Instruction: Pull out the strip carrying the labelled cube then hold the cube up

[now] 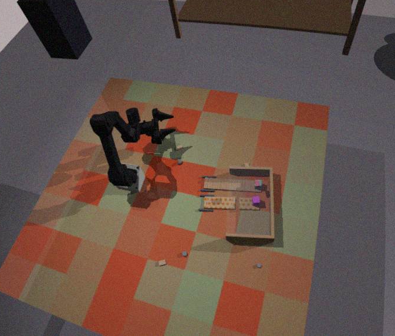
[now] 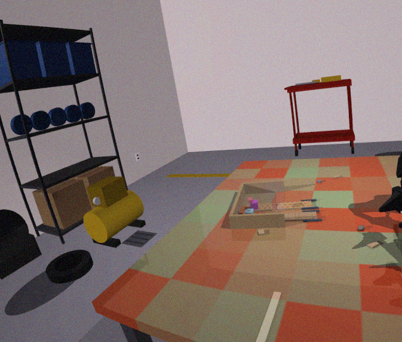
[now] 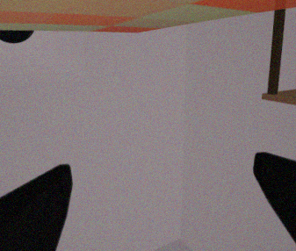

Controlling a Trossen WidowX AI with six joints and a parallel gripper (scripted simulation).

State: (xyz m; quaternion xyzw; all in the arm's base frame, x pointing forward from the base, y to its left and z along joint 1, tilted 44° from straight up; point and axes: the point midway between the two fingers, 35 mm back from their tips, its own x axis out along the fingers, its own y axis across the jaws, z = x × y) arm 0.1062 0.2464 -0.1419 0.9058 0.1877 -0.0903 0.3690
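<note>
Top view showed us the gripper [image 1: 170, 123] spread wide, empty, far from both strips; we judged the split dotted strip [image 1: 231, 203] a likely mistaken pull.

Two strips lie side by side, running into an open wooden tray [image 1: 271, 201] w/ far ends inside. Upper strip [image 1: 227, 183]: tan woven look, one unbroken piece, carries a small pink/blue cube [image 1: 257, 183] at its far end. Lower strip [image 1: 219, 202]: orange dotted, split in two w/ a gap; its far piece [image 1: 247, 203] bears a magenta cube [image 1: 256, 199]
</note>
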